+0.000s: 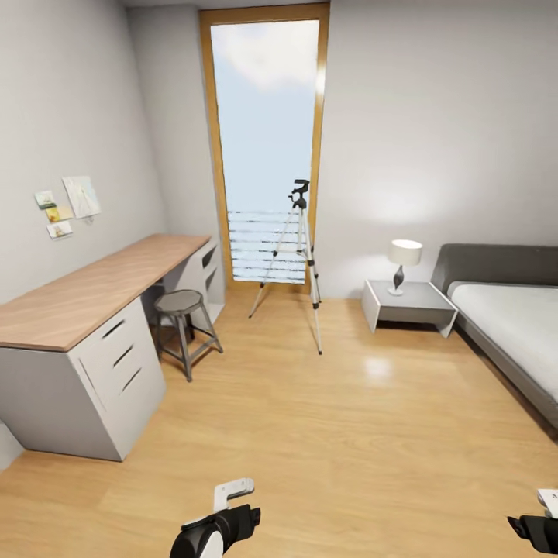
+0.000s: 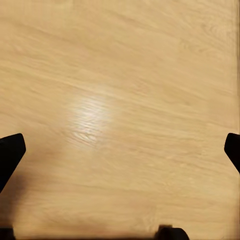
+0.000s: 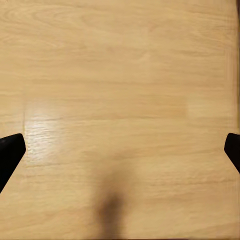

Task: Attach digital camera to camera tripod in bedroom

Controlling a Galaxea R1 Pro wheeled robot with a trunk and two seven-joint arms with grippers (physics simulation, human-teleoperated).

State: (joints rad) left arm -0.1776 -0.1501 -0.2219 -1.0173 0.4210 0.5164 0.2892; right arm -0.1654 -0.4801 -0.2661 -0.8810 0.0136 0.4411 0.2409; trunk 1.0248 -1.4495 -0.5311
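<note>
The camera tripod (image 1: 299, 256) stands upright on the wood floor in front of the tall window (image 1: 267, 116), across the bedroom from me, its black head (image 1: 299, 191) bare on top. The digital camera is out of view. My left arm (image 1: 217, 527) and right arm (image 1: 536, 531) hang low at the near edge of the head view. Both wrist views look straight down at bare floor. The left gripper (image 2: 120, 150) is open with its black fingertips (image 2: 10, 152) far apart, and the right gripper (image 3: 120, 150) is open the same way, nothing between its fingertips (image 3: 10, 150).
A wood-topped grey desk (image 1: 93, 291) runs along the left wall with a grey stool (image 1: 182, 318) beside it. A nightstand (image 1: 407, 304) with a lamp (image 1: 404, 262) and a bed (image 1: 515, 325) sit at the right. Open plank floor (image 1: 310, 418) lies between me and the tripod.
</note>
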